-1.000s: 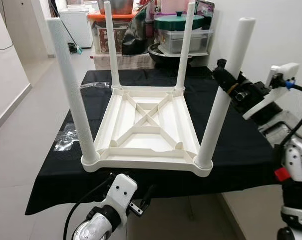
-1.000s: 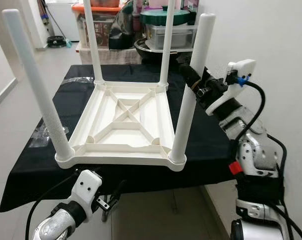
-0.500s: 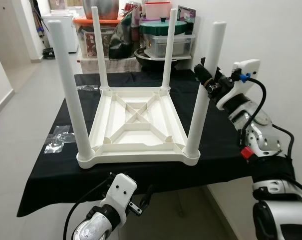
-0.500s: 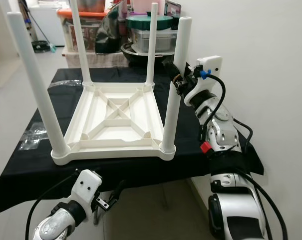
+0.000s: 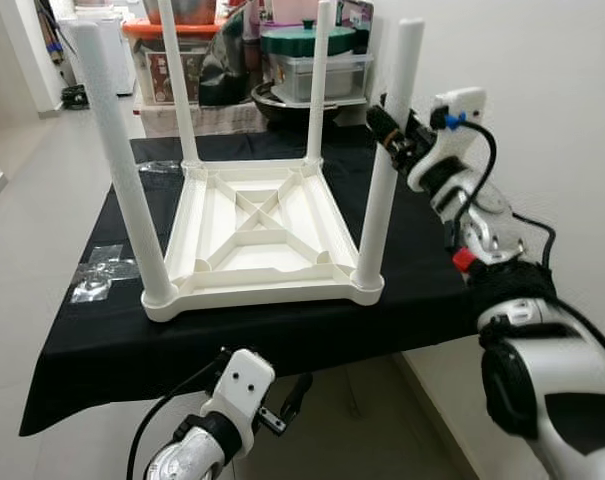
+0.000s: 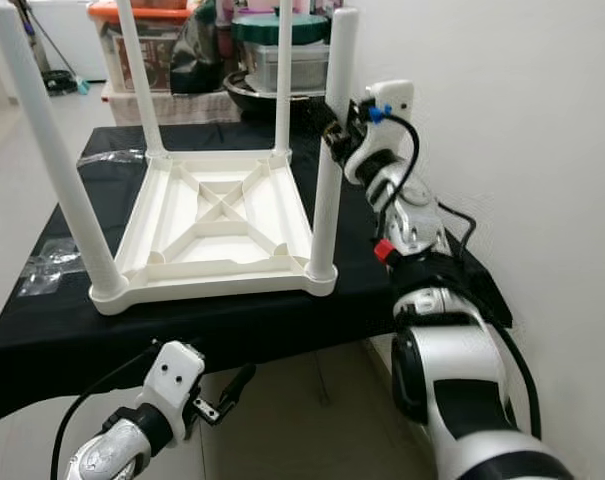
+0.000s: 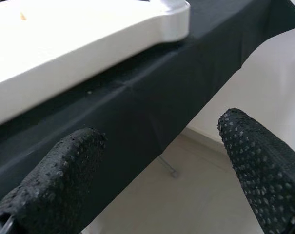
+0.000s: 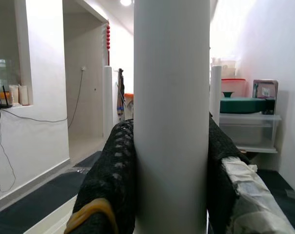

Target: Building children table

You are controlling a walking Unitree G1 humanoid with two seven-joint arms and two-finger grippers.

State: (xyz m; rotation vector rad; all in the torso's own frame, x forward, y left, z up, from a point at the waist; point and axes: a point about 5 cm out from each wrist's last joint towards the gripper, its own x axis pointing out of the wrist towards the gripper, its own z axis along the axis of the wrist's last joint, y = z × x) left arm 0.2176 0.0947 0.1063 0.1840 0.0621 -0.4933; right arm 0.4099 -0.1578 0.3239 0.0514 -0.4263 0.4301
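White plastic children's table [image 5: 257, 235] lies upside down on black-clothed table [image 5: 432, 285], four legs up. Right gripper [image 5: 384, 128] clenched on near-right white round leg [image 5: 382, 170], high up. Left gripper [image 7: 162, 170] released, idle in front of the cloth's front edge. Risk: sideways pull could tilt leg in socket or slide table. Wall close on right; open floor left.

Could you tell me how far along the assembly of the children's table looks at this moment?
Done: the white table lies upside down on the black cloth with all four legs standing in its corners. In hand: the right tool is shut on the near right leg, its fingers pressed on either side. The left tool hangs open in front of the table edge. Left: releasing the leg and turning the table upright.
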